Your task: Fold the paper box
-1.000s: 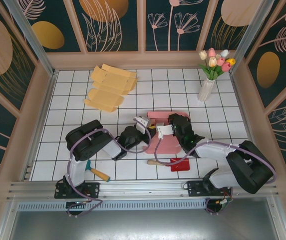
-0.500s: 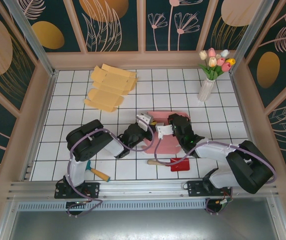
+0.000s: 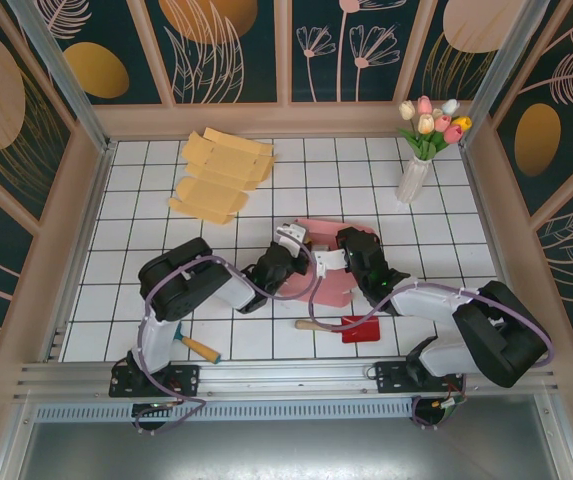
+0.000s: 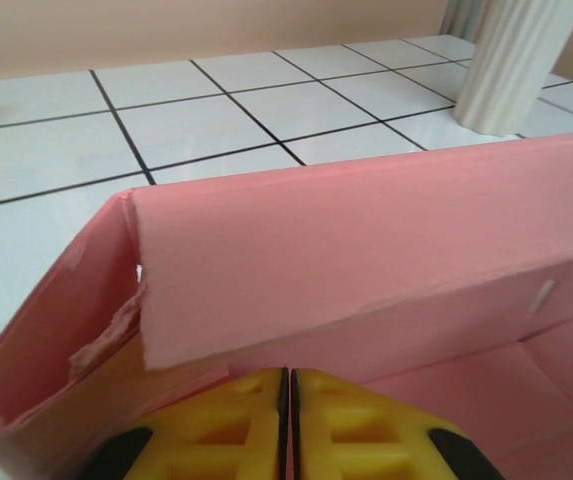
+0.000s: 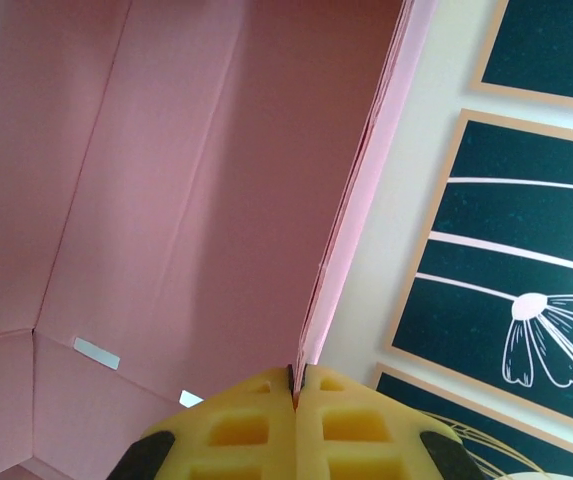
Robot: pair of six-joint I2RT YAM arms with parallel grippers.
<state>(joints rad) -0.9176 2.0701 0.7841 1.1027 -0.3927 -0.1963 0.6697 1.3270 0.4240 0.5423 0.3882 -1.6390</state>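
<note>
The pink paper box (image 3: 334, 290) stands half-formed on the white tiles (image 3: 146, 190), mid-table between the two arms. The right gripper (image 5: 294, 378) has its yellow pads pinched tight on the edge of one upright wall. The left gripper (image 4: 286, 385) is pressed together on nothing, its tips right at a folded-in flap
</note>
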